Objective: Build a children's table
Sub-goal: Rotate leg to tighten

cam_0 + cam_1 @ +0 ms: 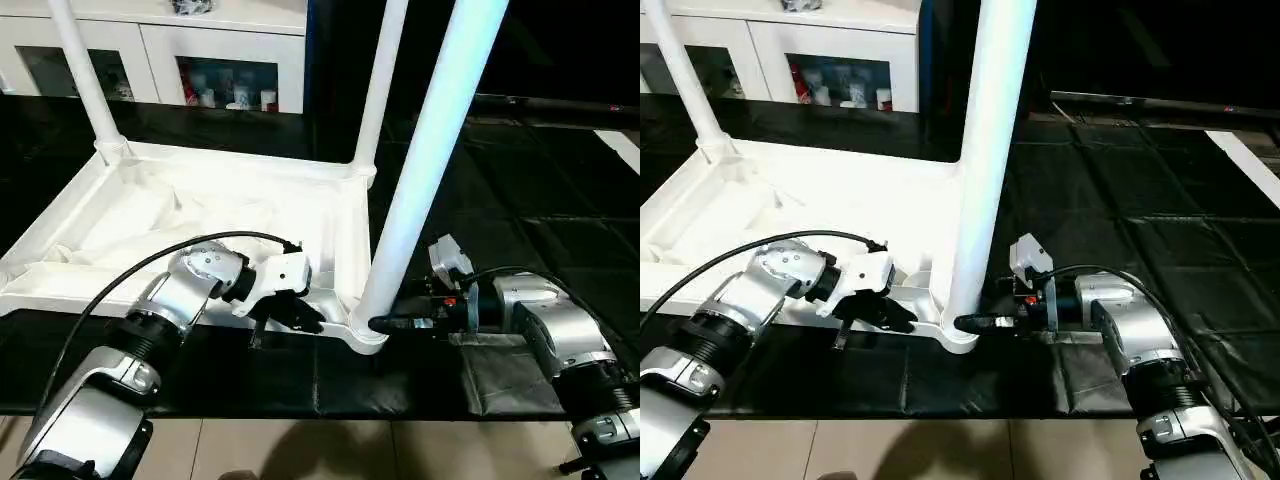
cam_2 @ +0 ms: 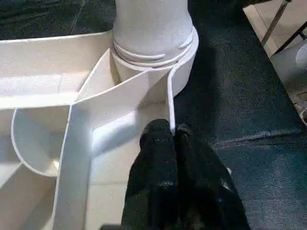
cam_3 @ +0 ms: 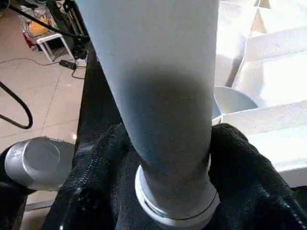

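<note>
We see hard overhead light: the near leg (image 1: 430,150) glares pale blue, the table top (image 1: 200,215) washes out, and the black worktable cover (image 1: 520,230) beyond its edge goes dim.

No text, label, brand, number or sign can be read on anything in these views.
</note>
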